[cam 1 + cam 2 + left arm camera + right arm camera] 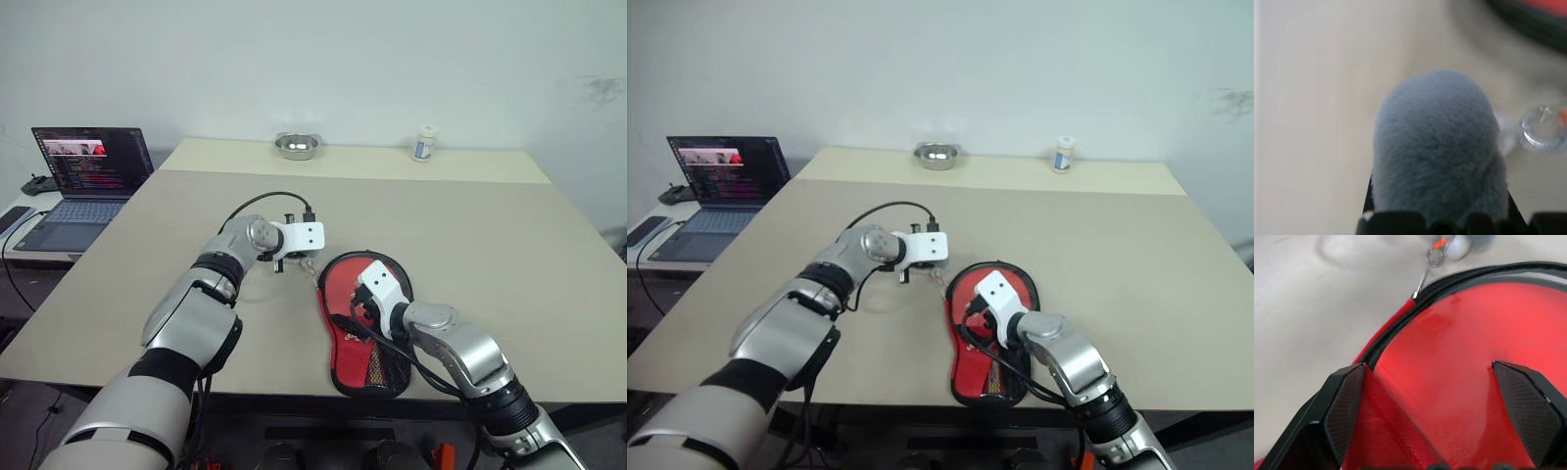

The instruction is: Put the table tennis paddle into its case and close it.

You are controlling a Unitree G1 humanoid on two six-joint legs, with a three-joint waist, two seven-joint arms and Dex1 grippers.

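The right gripper (1432,382) stood spread wide, its two black fingers (1344,406) planted on the red face of the case (364,328), one near the black zip edging and the other further in over the red. The case lay flat on the bench (509,255) close to the near edge, round end away from the robot, with a black mesh pocket (384,364) at its narrow end. The table tennis paddle could not be told apart from the red of the case in these views. Just beyond the round end, the left gripper (286,262) hung low over the bench beside the case; whether its fingers were closed could not be told, as a grey fuzzy shape (1437,147) blocked the wrist view. A small clear ring with an orange spot (1442,246) lay on the bench at the end of the zip. At the far edge stood a metal bowl (297,146) and a small white bottle (424,144), well apart. A laptop (83,181) sat open on a side table to the left.
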